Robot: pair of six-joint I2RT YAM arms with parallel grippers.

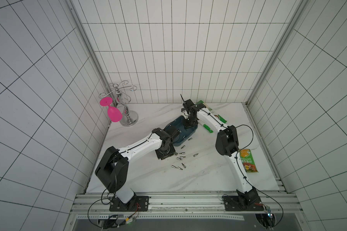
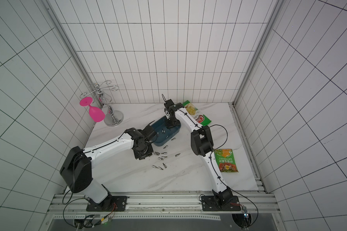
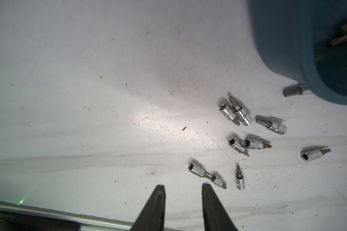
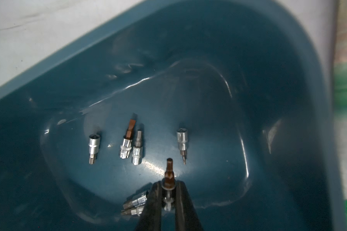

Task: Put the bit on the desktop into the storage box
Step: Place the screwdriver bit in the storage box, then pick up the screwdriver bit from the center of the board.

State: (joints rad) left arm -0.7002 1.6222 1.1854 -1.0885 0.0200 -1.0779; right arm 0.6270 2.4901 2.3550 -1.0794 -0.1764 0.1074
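Chrome bits (image 3: 235, 145) lie beside narrow-spread left end effector (image 3: 183, 186); right end effector (image 4: 169, 183) pinches bit (image 4: 169, 166).

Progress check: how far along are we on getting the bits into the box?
Done: about six bits lie in the storage box. In hand: the right pincer is shut on another bit above the box floor, not yet released. The left pincer is open and empty over the desktop. Left: ten or so loose bits beside the box.
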